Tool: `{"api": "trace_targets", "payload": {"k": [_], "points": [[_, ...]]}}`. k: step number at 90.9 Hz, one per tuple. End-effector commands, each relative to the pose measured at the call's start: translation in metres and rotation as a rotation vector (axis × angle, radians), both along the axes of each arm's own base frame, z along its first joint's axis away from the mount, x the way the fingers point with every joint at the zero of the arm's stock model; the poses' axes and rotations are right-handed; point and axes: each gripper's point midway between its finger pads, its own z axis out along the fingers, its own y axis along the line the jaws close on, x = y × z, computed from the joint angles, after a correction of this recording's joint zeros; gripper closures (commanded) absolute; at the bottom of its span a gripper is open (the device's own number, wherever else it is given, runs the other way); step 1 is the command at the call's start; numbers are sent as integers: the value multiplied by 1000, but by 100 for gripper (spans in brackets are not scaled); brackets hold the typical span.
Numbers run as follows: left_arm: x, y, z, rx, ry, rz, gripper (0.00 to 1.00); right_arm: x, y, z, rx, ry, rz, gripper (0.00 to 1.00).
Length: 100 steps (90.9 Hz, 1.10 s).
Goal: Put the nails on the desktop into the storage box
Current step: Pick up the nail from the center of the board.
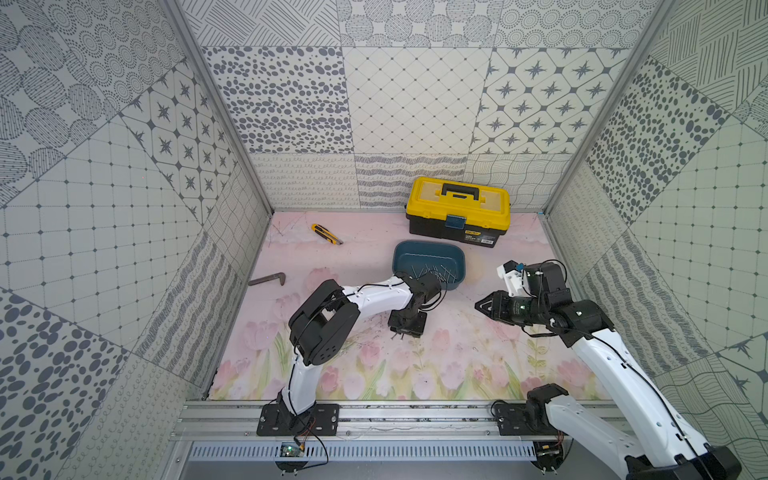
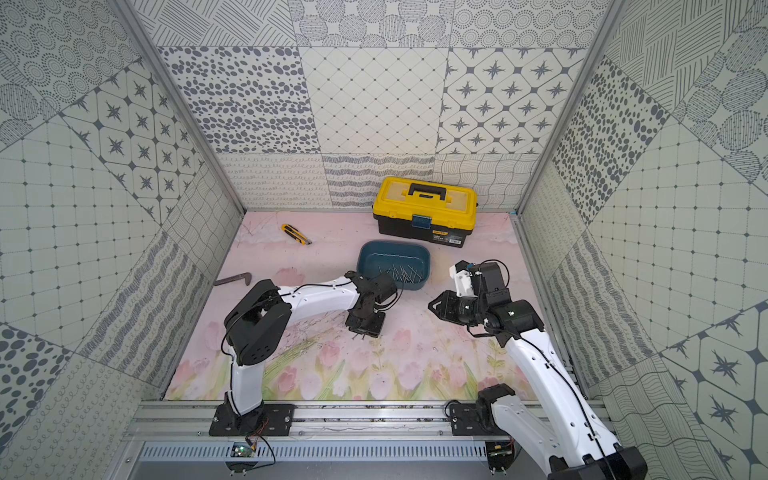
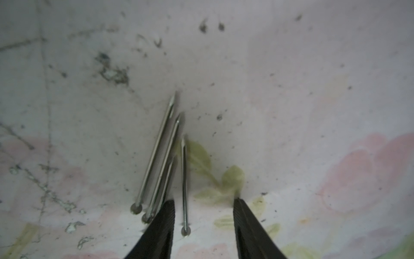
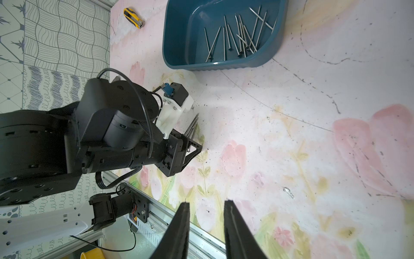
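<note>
Left fingers (image 3: 164,224) stand parted at the tabletop (image 3: 291,89) near the storage box (image 1: 409,257), one nail (image 3: 184,183) loose between them, three more nails (image 3: 161,157) beside. Right fingers (image 4: 182,224) hang apart and empty; most nails (image 4: 235,33) lie inside the box.

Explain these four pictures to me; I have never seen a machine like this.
Two robot arms stand at a flowered desktop. Two pictures look down from above, nearly alike; the other two come from cameras on the arms' wrists. On the desktop lie a yellow toolbox, a utility knife, an L-shaped bar and a blue storage box holding many nails. The left gripper, jaws open, is poised over four loose nails, one lying between its jaws. The right gripper is open and empty.
</note>
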Motion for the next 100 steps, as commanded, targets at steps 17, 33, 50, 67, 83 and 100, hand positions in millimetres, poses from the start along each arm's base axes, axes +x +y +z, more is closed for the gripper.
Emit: {"api": "trace_targets", "payload": {"k": [17, 33, 50, 67, 83, 100], "points": [[-7, 17, -17, 98, 42, -48, 74, 8, 2, 12, 3, -37, 5, 68], [-13, 20, -24, 103, 71, -44, 91, 7, 1, 12, 3, -40, 4, 67], [-19, 16, -20, 63, 91, -38, 100, 8, 1, 12, -1, -40, 3, 59], [-22, 5, -4, -16, 95, -29, 100, 9, 2, 9, -3, -29, 9, 42], [-17, -9, 29, -104, 53, -23, 100, 15, 5, 15, 2, -34, 21, 28], [-10, -26, 72, -210, 9, -26, 100, 19, 11, 28, 35, -44, 35, 16]]}}
